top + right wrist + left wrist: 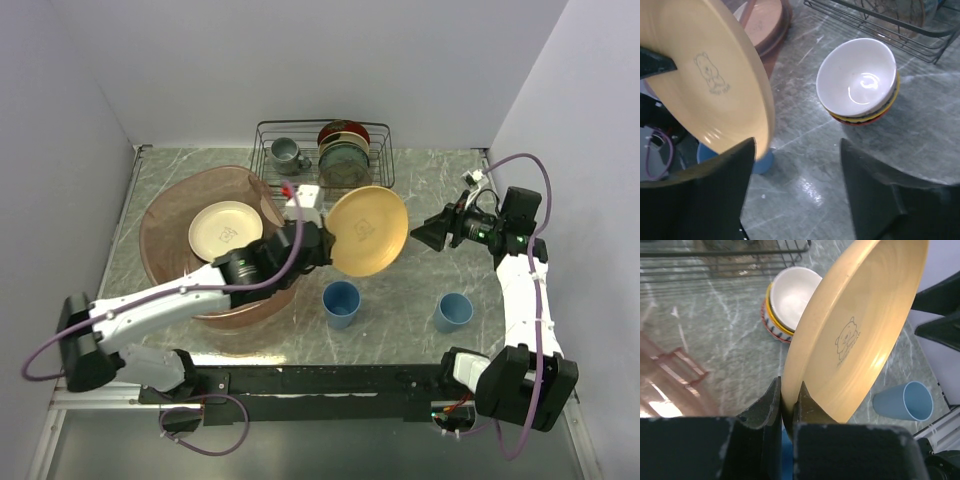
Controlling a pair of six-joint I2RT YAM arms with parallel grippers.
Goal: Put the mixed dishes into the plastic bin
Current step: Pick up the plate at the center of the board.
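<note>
The cream bowl [857, 75] shows plainly only in the wrist views. From above it is almost wholly hidden behind the left arm and the raised plate. It sits nested in the red-patterned bowl [865, 119], of which only a rim of yellow and red bands can be seen, so the pattern is hard to make out. In the left wrist view the plastic bin [670, 367] is a pinkish blur cut off by the frame edge. In the right wrist view one light-blue cup [760, 161] is mostly covered by the plate and by one of the right fingers [710, 192], and the wire rack [880, 22] is cut off at the top.

The yellow-orange plate [368, 230] is round and glossy, with a shallow well and a small bear outline printed in its middle. The lettering under the bear is too small to read. The left fingers [765, 407] are closed narrowly on its rim, one on each face, holding it on edge, tilted and clear of the table [400, 300]. The plate reaches from them towards the right fingers, which stand wide apart with nothing between them, just off its far rim. Whether they touch it cannot be told. The bin lies behind the left fingers, along the arm, with a cream plate [225, 228] flat inside it. The other light-blue cup [453, 311] stands upright on the table, nearer the arm bases than the right fingers.
</note>
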